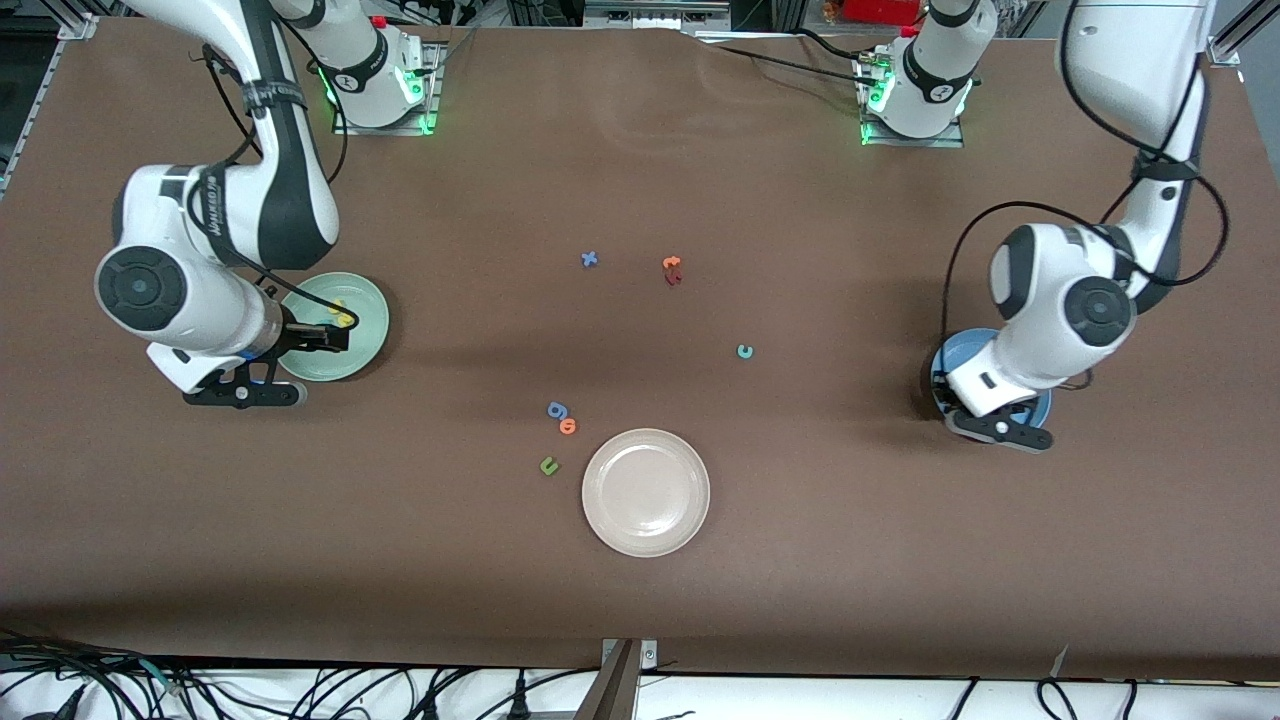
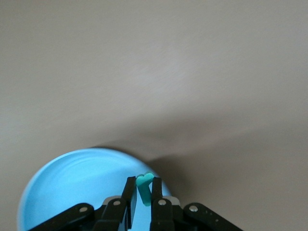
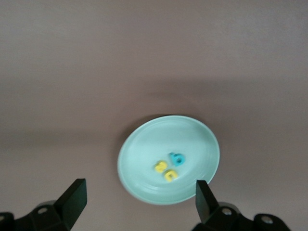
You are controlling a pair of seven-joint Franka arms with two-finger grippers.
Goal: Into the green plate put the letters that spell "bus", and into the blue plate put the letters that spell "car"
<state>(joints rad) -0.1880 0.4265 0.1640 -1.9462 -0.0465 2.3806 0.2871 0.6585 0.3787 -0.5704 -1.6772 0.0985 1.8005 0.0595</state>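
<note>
With the left end effector (image 2: 143, 188) pinched shut on a teal letter (image 2: 145, 184) over the blue plate (image 2: 72, 183), you lower before releasing, while the right end effector (image 3: 137, 202) hangs wide open, empty, above the green plate (image 3: 144, 144) holding three letters (image 3: 169, 166).

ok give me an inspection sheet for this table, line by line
Surface: brown table.
Job's things: pale green plate holds a teal "b" and two yellow letters; teal "c" lies loose mid-table.
Clutter: cream plate, six stray letters.
Grippers: left gripper shut on a teal letter over the blue plate; right gripper open above the green plate.
Cables: along the table's near edge.
Surroundings: metal framing and equipment beyond the table's far edge.
</note>
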